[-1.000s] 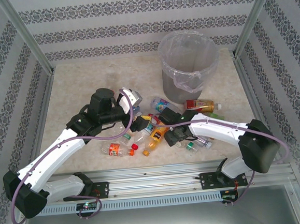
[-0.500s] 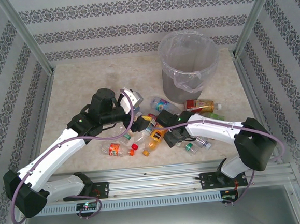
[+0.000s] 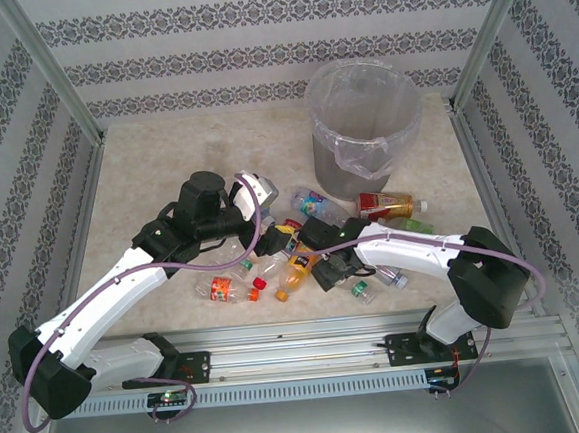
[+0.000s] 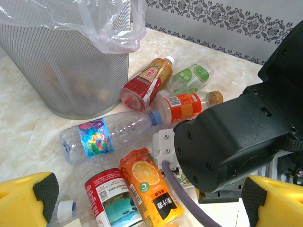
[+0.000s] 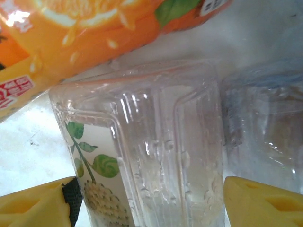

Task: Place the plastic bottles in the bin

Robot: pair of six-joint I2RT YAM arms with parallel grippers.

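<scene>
Top view, left to right. Your left gripper [image 3: 271,240] hangs over the left end of the plastic bottles [image 3: 296,268], which lie heaped on the pale marbled table [image 3: 146,178] in front of the bin [image 3: 351,171]. Its yellow-tipped fingers [image 4: 28,198] stand spread wide, gripping nothing; bottles lie loose beneath. 1 red-label bottle [image 3: 225,290] lies apart at the heap's left. Your right gripper [image 5: 149,205] sits low in the heap's middle.

Left wrist view resolves what reads as plain grey from above: the round bin wall is fine metal mesh, with a thin crinkled clear bag [image 4: 109,28] folded over the rim. Count here: 7 bottles, all on their sides. Just beside the bin's foot are a brown-tea bottle [image 4: 144,85], a green-label bottle [image 4: 191,78] and an orange-label bottle [image 4: 182,106]. Nearer lie a blue-cap bottle [image 4: 106,137], a red scenic-label bottle [image 4: 106,201], an orange-juice bottle [image 4: 147,189] and a part-hidden one.

Right wrist view: 3 bottles. The fingers straddle a clear ribbed bottle [image 5: 156,142] with square shoulders and a leaf-print label, both tips close against its sides (pressing or merely flanking, I cannot tell). The orange-juice bottle lies beyond it, a crumpled clear bottle [image 5: 265,123] to its right.

Also counted: 2 arms, 1 bin.
</scene>
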